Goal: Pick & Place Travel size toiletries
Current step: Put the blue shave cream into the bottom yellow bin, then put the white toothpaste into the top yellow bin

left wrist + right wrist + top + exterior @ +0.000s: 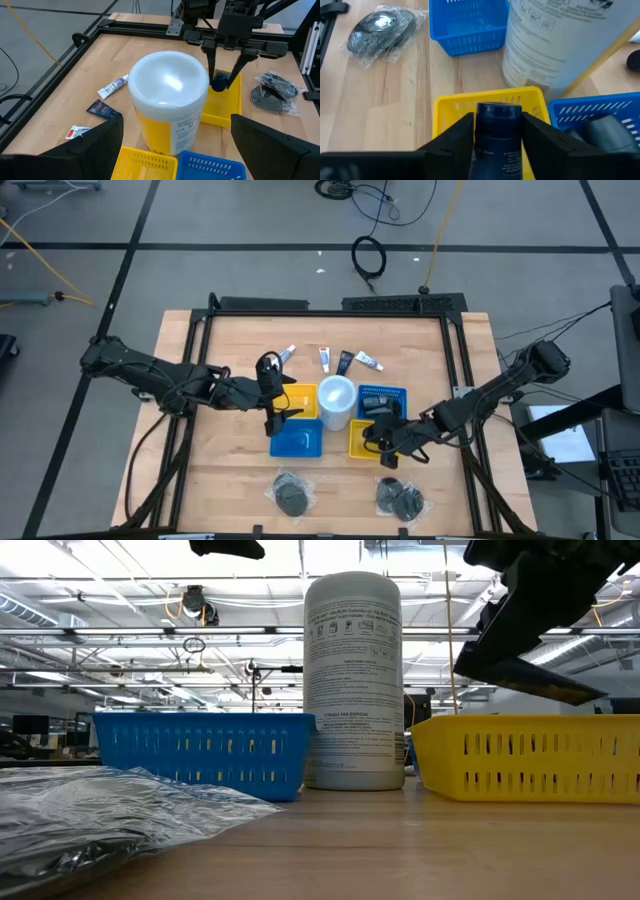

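Note:
A small dark blue tube (498, 131) sits between the fingers of my right gripper (385, 442), just above the near yellow basket (362, 442). My left gripper (282, 418) hangs open over the far yellow basket (300, 398) and the near blue basket (297, 442), holding nothing. Several small tubes (326, 358) lie flat on the table beyond the white tub (336, 401). Three dark round pieces in clear wrap (292, 496) (400, 500) lie near the front edge. The far blue basket (383, 402) has dark items inside. My right gripper pinches the dark blue tube by its two long sides (481, 142) between its two fingers. The fingers slant down from the table's right side and lie along the tube, whose cap end (499, 111) sticks out past their tips. The tube hangs clear above the yellow basket's inside (220, 102).
The tall white tub (169, 97) stands upright between the four baskets, close to both grippers. The table frame's dark rails (455, 370) run along the left, far and right sides. Bare wood lies between the baskets and the wrapped pieces at the front.

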You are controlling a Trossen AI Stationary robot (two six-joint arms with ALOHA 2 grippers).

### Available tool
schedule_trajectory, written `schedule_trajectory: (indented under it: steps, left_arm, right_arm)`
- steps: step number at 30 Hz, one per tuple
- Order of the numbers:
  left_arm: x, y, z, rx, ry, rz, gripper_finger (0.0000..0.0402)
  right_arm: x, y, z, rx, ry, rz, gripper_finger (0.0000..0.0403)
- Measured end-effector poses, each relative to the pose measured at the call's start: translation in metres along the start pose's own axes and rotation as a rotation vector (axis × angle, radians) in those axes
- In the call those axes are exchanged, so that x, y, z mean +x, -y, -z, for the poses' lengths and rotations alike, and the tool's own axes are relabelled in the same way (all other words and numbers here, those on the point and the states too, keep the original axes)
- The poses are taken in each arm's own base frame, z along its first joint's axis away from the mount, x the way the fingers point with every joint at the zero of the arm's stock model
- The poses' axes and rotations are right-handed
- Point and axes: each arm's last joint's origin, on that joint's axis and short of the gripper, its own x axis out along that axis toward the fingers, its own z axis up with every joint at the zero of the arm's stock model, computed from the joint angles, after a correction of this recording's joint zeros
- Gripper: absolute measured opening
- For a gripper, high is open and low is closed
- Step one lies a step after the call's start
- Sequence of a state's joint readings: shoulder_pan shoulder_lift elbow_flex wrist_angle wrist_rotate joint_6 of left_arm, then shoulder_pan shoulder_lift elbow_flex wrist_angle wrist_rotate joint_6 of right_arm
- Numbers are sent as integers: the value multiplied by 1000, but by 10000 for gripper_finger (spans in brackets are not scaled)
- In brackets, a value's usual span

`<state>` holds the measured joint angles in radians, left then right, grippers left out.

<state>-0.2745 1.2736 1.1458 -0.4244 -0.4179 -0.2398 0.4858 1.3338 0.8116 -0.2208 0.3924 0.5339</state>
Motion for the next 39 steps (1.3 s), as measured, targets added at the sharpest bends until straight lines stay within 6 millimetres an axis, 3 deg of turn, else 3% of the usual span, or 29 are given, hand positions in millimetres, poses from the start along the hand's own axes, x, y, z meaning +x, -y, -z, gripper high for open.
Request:
schedule_trajectory:
  steps: [5, 17, 23, 31, 39]
  left_arm:
    - [0, 0, 0, 0, 0, 0, 363]
    - [0, -1, 0, -1, 11, -41, 363]
    - [2, -13, -3, -9, 48, -218, 363]
    - [23, -44, -5, -61, 30, -390, 363]
    - [45, -54, 0, -132, -29, -320, 363]
  right_arm:
    - [0, 0, 0, 0, 0, 0, 169]
    - [-6, 17, -14, -60, 82, 99, 104]
    - [-18, 54, -27, 14, 86, 208, 104]
    - [-20, 116, -28, 96, -48, 458, 116]
    - [-14, 155, -20, 167, -114, 534, 116]
